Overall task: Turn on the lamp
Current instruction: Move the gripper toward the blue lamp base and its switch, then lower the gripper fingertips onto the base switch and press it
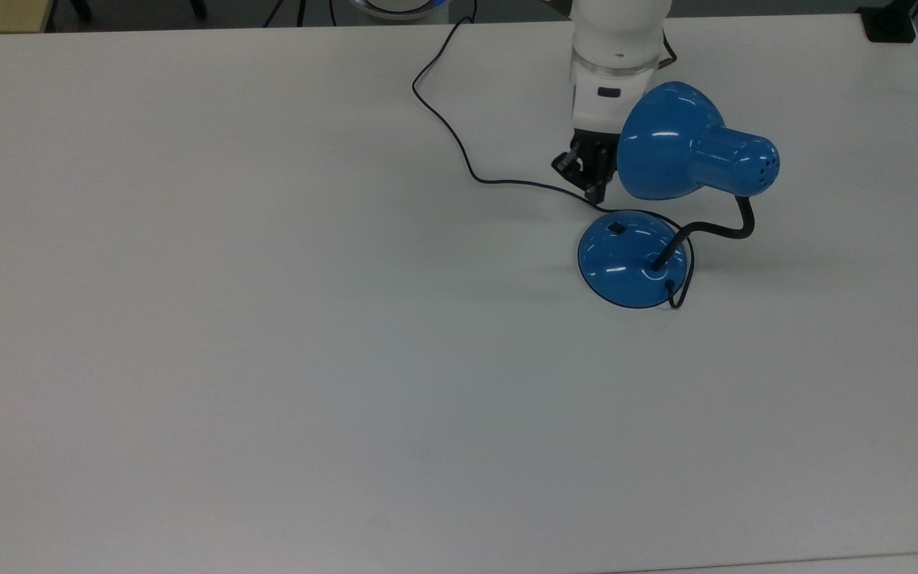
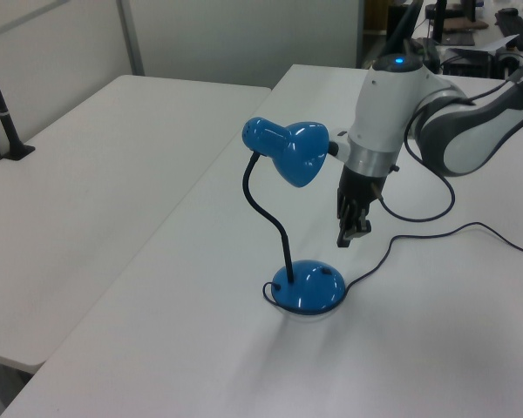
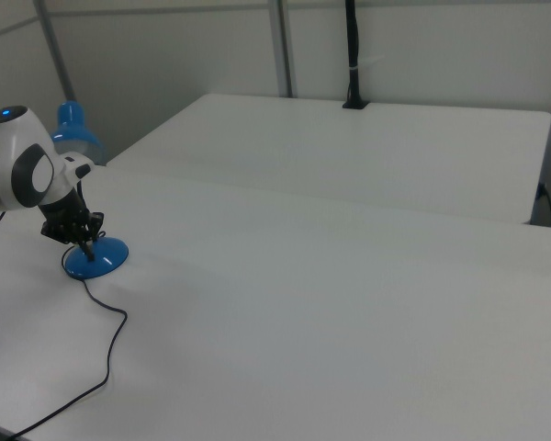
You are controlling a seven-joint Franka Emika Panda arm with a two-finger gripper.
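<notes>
Top view first, and we are reading from its left to its right: a white bench (image 1: 228,335) is lying bare across the top view's left half. A thin black cord (image 1: 459,147) is curling across the bench from the far edge toward the lamp (image 1: 670,191). Next we are seeing the gripper (image 1: 596,194) pointing down, hanging just above the far rim of the lamp's round blue base (image 1: 630,259), near the small black switch (image 1: 616,229). Its fingers are looking pressed together, holding nothing. The lamp is standing in the top view's upper right, with the shade (image 1: 686,143) leaning beside the white arm. In the left view, we are seeing the gripper (image 2: 347,237) hovering above the base (image 2: 309,286), apart from it.
</notes>
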